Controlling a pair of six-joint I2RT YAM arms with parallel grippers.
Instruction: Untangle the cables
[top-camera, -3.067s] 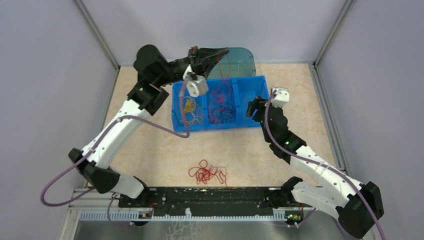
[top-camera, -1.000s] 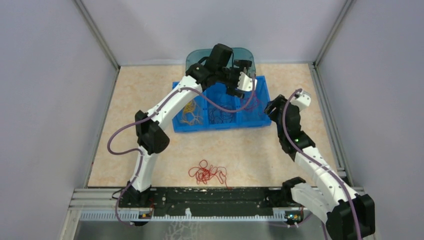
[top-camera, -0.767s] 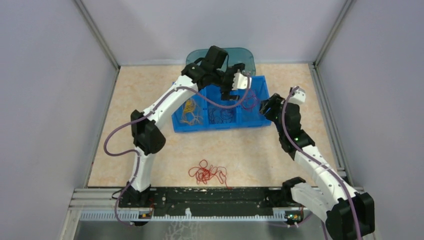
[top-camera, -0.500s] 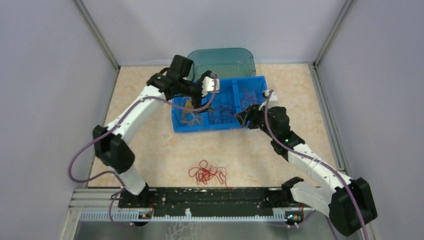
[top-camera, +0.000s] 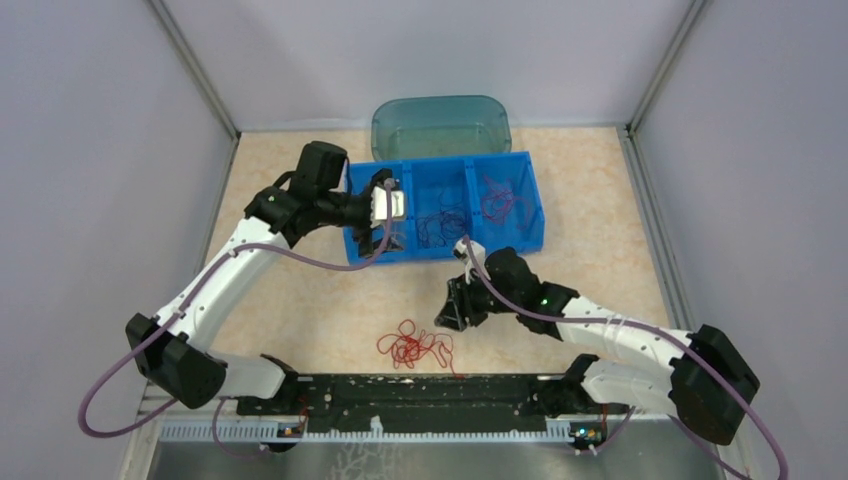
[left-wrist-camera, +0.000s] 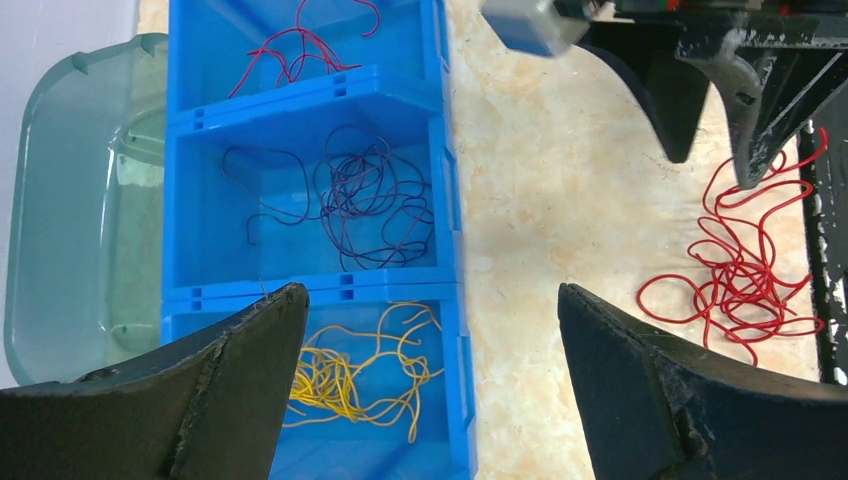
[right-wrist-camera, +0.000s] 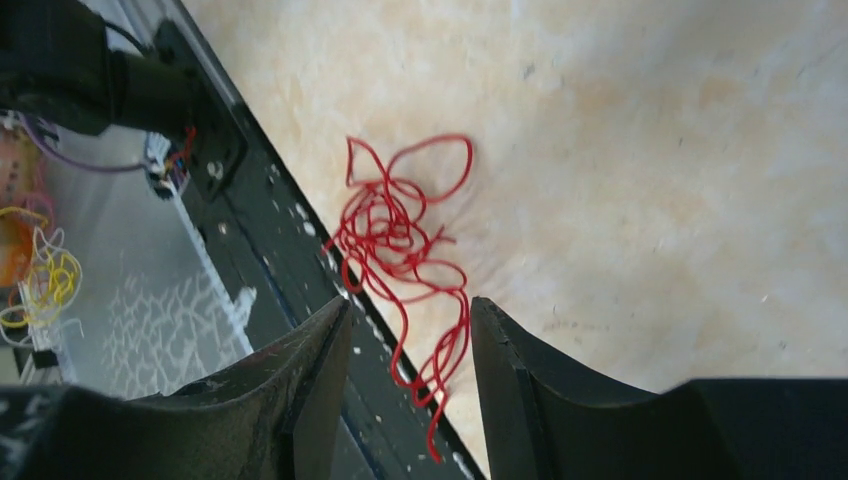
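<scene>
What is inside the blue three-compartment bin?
Yellow cables at one end, dark purple cables in the middle, red cables at the other. A finger of the left gripper covers one yellow-compartment corner.

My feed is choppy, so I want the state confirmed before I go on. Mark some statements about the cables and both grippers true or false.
1. The loose red wiry cable clump lies on the beige table, outside the blue plastic three-compartment bin. True.
2. The right gripper is shut on that clump. False: its fingers are open and grip nothing.
3. The thin yellow cables share a compartment with the dark purple cables. False: they lie in neighbouring compartments.
4. The left gripper is open and empty. True.
</scene>
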